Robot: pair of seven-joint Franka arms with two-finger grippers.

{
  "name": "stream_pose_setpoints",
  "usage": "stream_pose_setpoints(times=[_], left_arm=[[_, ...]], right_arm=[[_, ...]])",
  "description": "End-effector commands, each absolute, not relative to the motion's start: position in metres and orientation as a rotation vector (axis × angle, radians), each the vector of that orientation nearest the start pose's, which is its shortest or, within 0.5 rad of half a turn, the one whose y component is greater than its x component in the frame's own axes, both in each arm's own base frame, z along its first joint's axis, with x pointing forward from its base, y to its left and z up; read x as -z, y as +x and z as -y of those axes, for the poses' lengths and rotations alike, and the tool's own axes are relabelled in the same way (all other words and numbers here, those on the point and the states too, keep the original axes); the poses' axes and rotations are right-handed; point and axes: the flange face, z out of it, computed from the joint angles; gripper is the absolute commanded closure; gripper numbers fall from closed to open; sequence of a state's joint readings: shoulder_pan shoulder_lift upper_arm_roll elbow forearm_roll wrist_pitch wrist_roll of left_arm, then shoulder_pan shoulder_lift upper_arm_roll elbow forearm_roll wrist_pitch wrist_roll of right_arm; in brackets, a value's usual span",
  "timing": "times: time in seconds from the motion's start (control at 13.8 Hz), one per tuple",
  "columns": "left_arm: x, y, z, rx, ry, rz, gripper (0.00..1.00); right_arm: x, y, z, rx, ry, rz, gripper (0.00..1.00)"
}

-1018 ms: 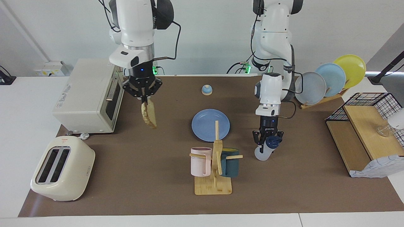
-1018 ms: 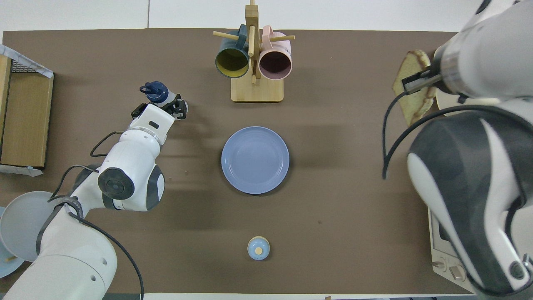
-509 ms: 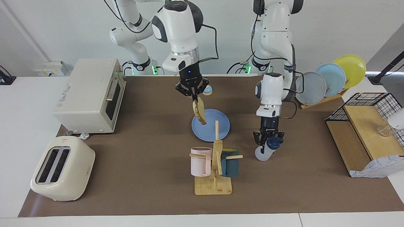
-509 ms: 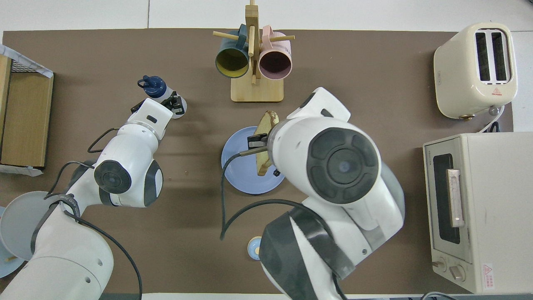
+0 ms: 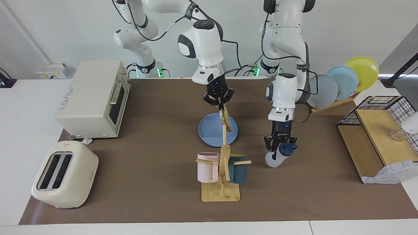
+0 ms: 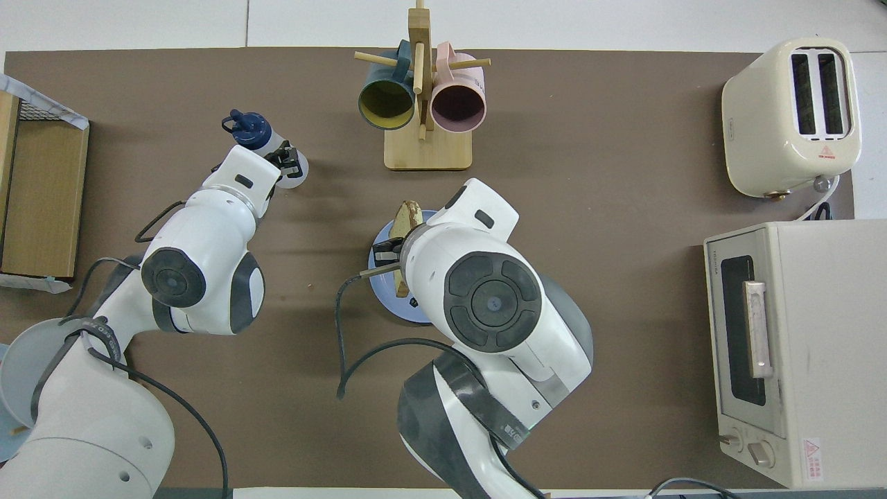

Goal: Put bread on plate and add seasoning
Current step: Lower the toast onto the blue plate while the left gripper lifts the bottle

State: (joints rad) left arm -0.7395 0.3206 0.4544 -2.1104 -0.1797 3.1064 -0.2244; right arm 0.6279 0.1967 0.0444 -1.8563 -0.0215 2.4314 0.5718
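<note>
Swung from the oven end to mid-worktop, bread [image 5: 225, 119] now hangs over the plate [image 5: 210, 132].
Right claw [image 5: 220, 105] pinches its top crust: light, soft, tearable. Left claw [image 5: 277, 149], clenched, tilts the light, slippery seasoning [image 5: 277, 156] at its neck, toward the worktop's rack end.

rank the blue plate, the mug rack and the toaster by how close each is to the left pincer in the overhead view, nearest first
From the left pincer, shut on the seasoning bottle:
1. Mug rack, beside it toward the table's middle; the blue plate runs it close.
2. Blue plate, nearer to the robots, under the right pincer's bread.
3. Toaster, at the right arm's end of the table.
</note>
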Motion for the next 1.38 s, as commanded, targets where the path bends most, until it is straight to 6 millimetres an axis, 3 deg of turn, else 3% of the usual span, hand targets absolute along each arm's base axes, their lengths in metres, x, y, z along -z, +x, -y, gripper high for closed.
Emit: stream_pose_setpoints(times=[0.0,0.22,0.51,0.65,1.02,1.31], left_arm=[[-0.403,0.619,0.160,1.054,-3.084,0.049,1.00],[-0.429,0.634,0.143,0.996,-3.083,-0.002,1.00],[-0.454,0.647,0.135,0.919,-3.103,0.002,1.00],[-0.462,0.650,0.131,0.890,-3.082,-0.114,1.00],[-0.477,0.642,0.126,0.810,-3.046,-0.408,1.00],[-0.502,0.627,0.121,0.703,-3.045,-0.623,1.00]], right_arm=[[-0.437,0.485,-0.386,0.510,-2.848,0.145,1.00],[-0.426,0.473,-0.381,0.486,-2.862,0.140,1.00],[-0.417,0.466,-0.375,0.457,-2.874,0.094,1.00],[-0.413,0.463,-0.373,0.446,-2.880,0.086,1.00],[-0.394,0.449,-0.360,0.447,-2.880,0.074,1.00],[-0.392,0.457,-0.347,0.456,-2.881,0.041,1.00]])
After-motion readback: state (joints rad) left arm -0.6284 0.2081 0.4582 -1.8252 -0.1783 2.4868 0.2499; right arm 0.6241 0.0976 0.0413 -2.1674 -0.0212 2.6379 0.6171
